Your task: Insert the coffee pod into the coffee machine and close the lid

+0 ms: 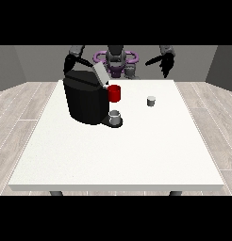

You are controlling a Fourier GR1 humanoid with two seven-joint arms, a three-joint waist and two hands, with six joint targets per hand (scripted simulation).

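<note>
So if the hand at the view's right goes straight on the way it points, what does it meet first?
Probably the small grey coffee pod; the hand points down and to the left, and the pod seems on that line, though depth is unclear.

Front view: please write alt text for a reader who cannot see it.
A black coffee machine with its lid raised stands on a white table, a red cup and a grey cup at its front. A small coffee pod sits apart, toward the view's right.
</note>
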